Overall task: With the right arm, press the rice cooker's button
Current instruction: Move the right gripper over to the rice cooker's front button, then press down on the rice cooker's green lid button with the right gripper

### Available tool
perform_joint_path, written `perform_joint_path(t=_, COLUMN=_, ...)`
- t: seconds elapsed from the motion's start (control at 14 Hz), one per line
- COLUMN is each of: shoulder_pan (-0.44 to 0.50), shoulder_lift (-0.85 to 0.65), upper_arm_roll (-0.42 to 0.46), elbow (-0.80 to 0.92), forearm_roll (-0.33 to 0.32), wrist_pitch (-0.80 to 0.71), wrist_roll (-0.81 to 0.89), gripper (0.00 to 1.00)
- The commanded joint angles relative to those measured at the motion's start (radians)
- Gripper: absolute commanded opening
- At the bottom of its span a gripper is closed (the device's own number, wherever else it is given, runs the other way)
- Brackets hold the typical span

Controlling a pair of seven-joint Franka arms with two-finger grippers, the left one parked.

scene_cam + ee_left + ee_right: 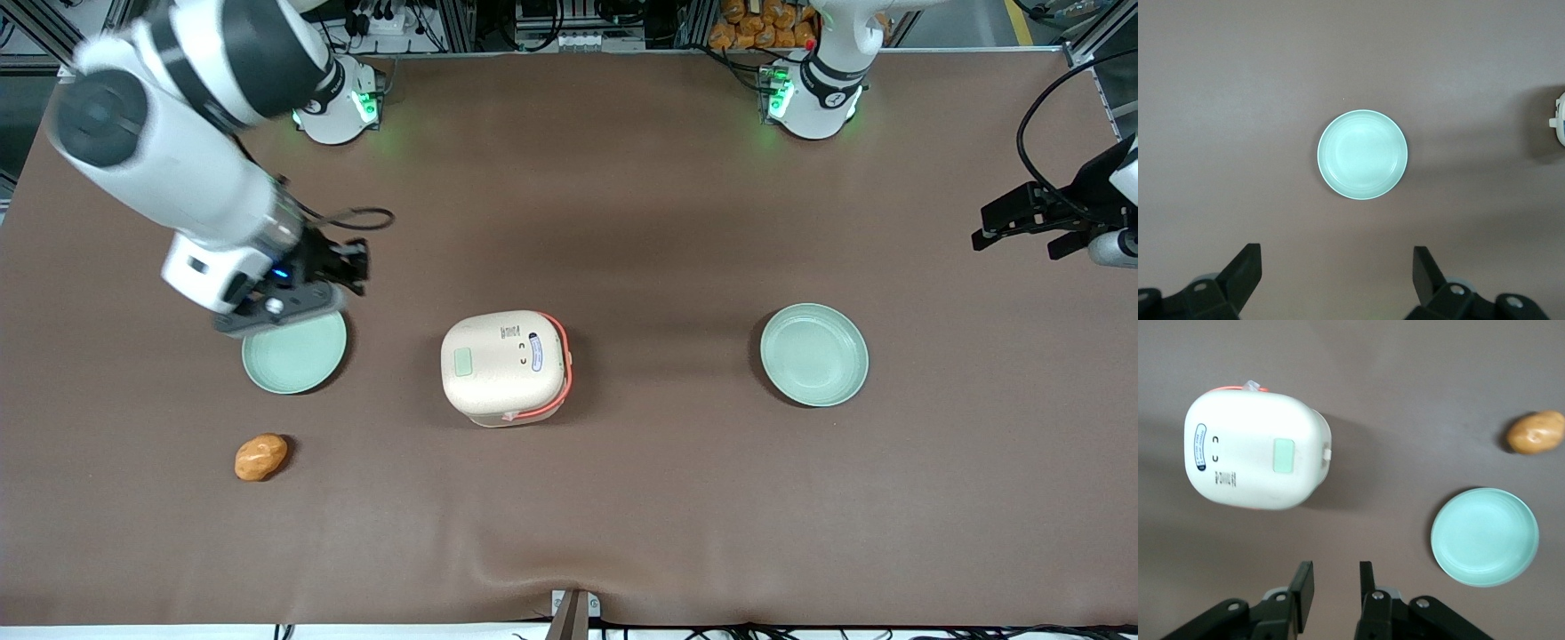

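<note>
The rice cooker (502, 366) stands mid-table with its cream lid shut and its coral handle band toward the parked arm's end. A pale green square button (463, 362) sits on the lid. In the right wrist view the cooker (1255, 450) and its button (1283, 455) show ahead of the gripper. The right arm's gripper (342, 267) hangs above the table toward the working arm's end, well apart from the cooker and over the rim of a pale green plate (294, 353). The gripper (1336, 583) is open with a narrow gap and holds nothing.
An orange potato-like lump (260, 456) lies nearer the front camera than that plate; both the lump (1536, 432) and the plate (1485, 535) show in the right wrist view. A second pale green plate (813, 354) lies toward the parked arm's end.
</note>
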Motion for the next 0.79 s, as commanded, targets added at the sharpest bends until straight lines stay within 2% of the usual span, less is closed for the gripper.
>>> perform_joint_path(t=0.0, shoulder_pan=0.028, shoulder_lift=0.079, upper_arm_roll=-0.010, elbow=0.015, forearm_roll=0.019, wrist_pitch=0.090, wrist_roll=0.010, gripper=0.22)
perform_joint_path(t=0.36, shoulder_pan=0.060, shoulder_lift=0.175, upper_arm_roll=-0.011, elbow=0.015, forearm_roll=0.061, wrist_pitch=0.149, wrist_roll=0.010, gripper=0.16)
perform_joint_path(t=0.5, shoulder_pan=0.077, shoulder_lift=0.205, upper_arm_roll=-0.011, elbow=0.015, forearm_roll=0.071, wrist_pitch=0.216, wrist_roll=0.012, gripper=0.16)
perform_joint_path(t=0.71, shoulder_pan=0.093, shoulder_lift=0.238, upper_arm_roll=-0.013, elbow=0.017, forearm_roll=0.075, wrist_pitch=0.232, wrist_roll=0.012, gripper=0.18)
